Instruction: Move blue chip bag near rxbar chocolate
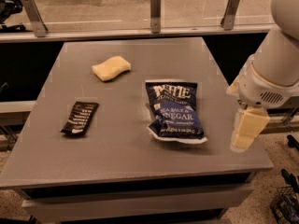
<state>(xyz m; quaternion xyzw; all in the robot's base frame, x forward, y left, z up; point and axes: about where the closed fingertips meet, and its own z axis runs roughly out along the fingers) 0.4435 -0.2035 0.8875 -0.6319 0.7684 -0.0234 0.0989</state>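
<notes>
The blue chip bag lies flat on the grey table, right of centre, white lettering up. The rxbar chocolate, a small dark wrapper with white text, lies near the table's left side, well apart from the bag. My gripper hangs from the white arm at the right, above the table's right edge, just right of the bag and not touching it. It holds nothing.
A pale yellow sponge lies at the back left of the table. A rail with metal posts runs behind the table. A wire basket stands on the floor at lower right.
</notes>
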